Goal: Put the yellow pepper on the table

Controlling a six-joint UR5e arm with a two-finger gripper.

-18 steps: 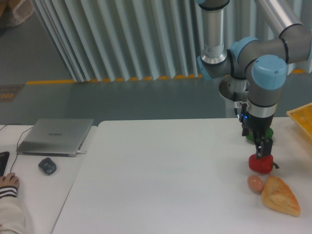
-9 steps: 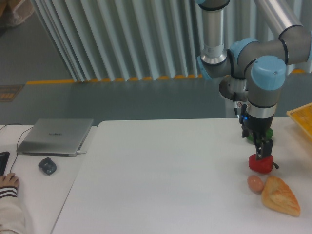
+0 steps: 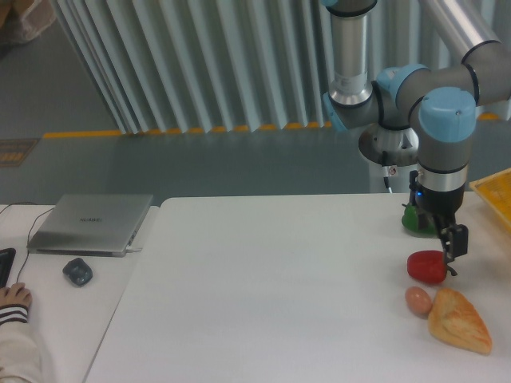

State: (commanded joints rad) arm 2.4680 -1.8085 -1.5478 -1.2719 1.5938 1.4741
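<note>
The yellow pepper is out of view. My gripper hangs well above the white table near its right side, just right of a red bell pepper. Its dark fingers point down and show as two separate shapes, so the jaws are open. Nothing shows between them. A green bell pepper sits behind the wrist, partly hidden by it.
A brown egg and a piece of bread lie in front of the red pepper. A yellow-orange tray juts in at the right edge. On the left desk are a grey laptop, a mouse and a person's hand.
The gripper has moved right, from right above the red pepper to its right side. The red pepper stays in place and the green pepper shows more.
</note>
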